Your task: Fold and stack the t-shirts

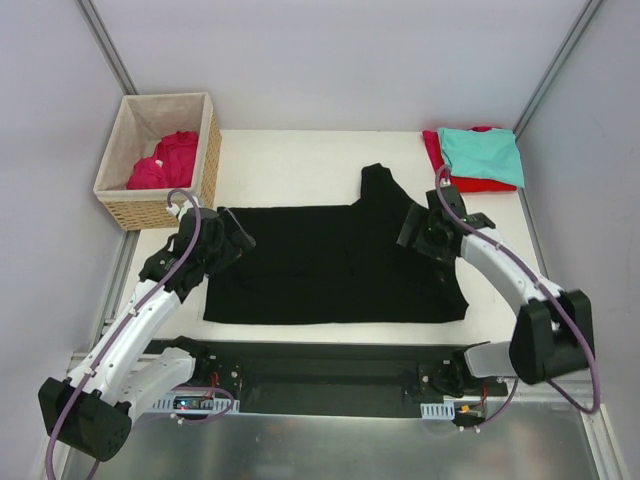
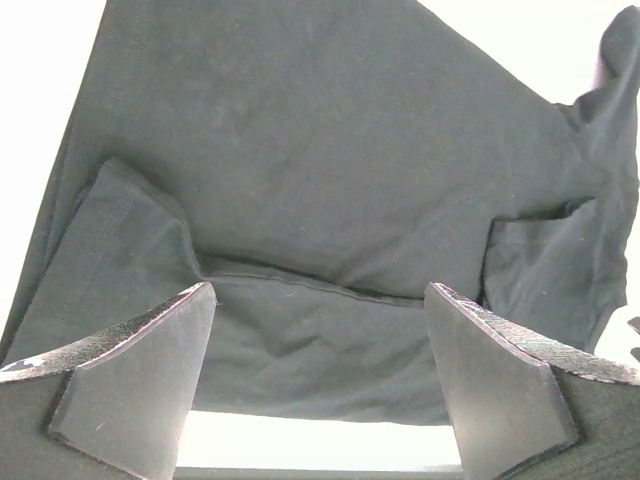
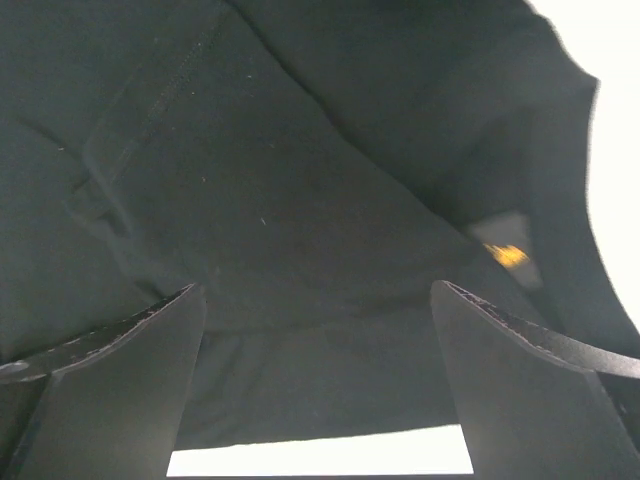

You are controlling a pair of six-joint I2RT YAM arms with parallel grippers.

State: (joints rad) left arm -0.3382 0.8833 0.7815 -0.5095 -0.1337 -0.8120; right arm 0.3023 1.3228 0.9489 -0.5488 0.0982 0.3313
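Note:
A large black t-shirt lies spread flat on the white table, one sleeve sticking up at the back. My left gripper is open over the shirt's left edge; in the left wrist view the dark cloth lies between and beyond the open fingers. My right gripper is open over the shirt's right upper edge; the right wrist view shows black cloth with a small yellow label. A teal shirt lies folded on a red one at the back right. Crimson-pink shirts lie in the basket.
A woven wicker basket with beige lining stands at the back left, close to my left arm. Grey walls and metal frame posts enclose the table. The arm bases sit on a black rail at the near edge.

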